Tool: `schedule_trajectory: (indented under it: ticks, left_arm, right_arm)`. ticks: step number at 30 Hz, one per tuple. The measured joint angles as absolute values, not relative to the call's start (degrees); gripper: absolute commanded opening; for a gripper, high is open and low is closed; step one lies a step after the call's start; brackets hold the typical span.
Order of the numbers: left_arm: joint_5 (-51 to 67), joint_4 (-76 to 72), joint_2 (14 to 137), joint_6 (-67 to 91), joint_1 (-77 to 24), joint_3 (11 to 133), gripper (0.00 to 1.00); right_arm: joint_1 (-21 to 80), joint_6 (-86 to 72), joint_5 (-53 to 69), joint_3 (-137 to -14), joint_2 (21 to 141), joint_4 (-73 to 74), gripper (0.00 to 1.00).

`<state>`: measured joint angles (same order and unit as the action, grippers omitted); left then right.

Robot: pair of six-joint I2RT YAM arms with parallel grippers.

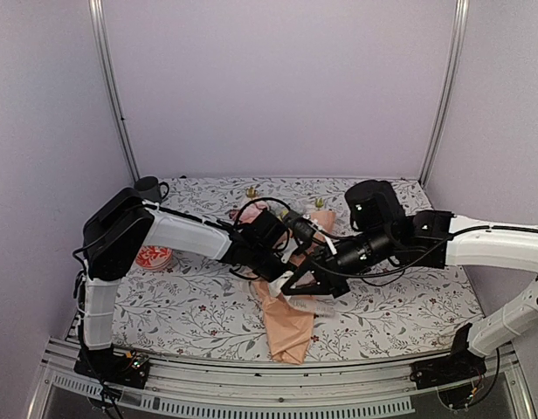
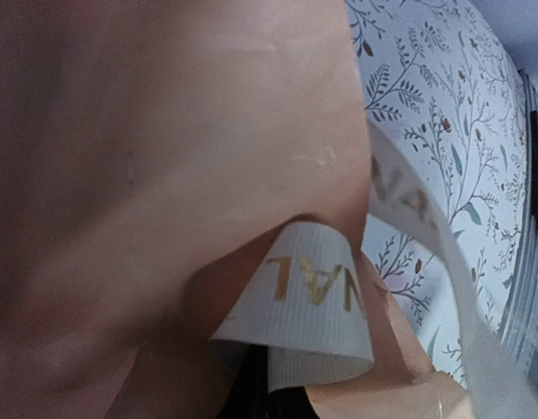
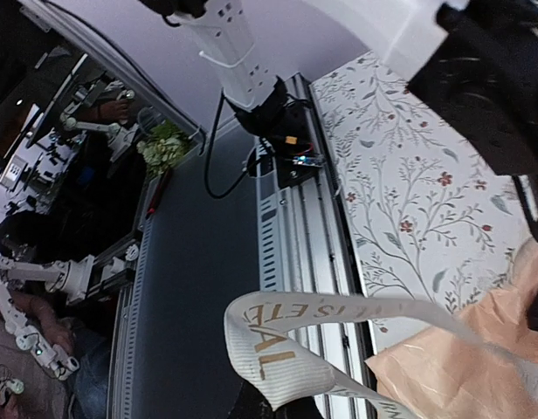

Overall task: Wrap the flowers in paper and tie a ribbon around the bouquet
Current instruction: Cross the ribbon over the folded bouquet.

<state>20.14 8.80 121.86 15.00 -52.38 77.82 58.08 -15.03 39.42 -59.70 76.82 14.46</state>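
A dark mug (image 1: 150, 188) is sitting at the table's (image 1: 409, 305) far left corner, and a red-and-white dish (image 1: 153, 257) is lying by its left edge. The bouquet (image 1: 285, 325) is lying mid-table with its cone pointing at the near edge. Both arms are crowding over it and hiding most of the blooms. The left claw (image 1: 285, 264) is sitting fully closed at the cone, and the right claw is moving fast, fully closed, high above it. The ribbon (image 3: 278, 349) is looping past their tips, but whether either claw is pinching it is hidden.

Plain lilac walls (image 1: 278, 78) enclose the table (image 1: 409, 305), its leafy cloth (image 1: 190, 305) reaching a metal rail (image 1: 251, 384) at the near edge.
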Motion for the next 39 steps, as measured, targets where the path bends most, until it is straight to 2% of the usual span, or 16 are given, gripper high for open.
schedule_trajectory:
  ticks: [6, 18, 28, 39]
  left_arm:
    - [20.7, 8.0, 121.9, 15.0, -52.1, 77.3, 0.0]
    - [21.7, 8.5, 121.2, 13.3, -51.1, 77.5, 0.0]
    - [22.4, 8.9, 113.0, 12.9, -47.0, 77.5, 0.0]
    - [19.4, 11.0, 101.6, 9.3, -46.8, 77.5, 0.0]
  right_arm:
    - [60.6, -17.2, 47.0, -58.7, 86.4, 2.2, 0.0]
    - [60.2, -20.7, 40.7, -57.1, 98.7, -4.4, 0.0]
    - [55.1, -28.6, 39.4, -44.6, 98.7, -18.4, 0.0]
    - [46.4, -36.0, 42.6, -44.4, 107.4, -25.3, 0.0]
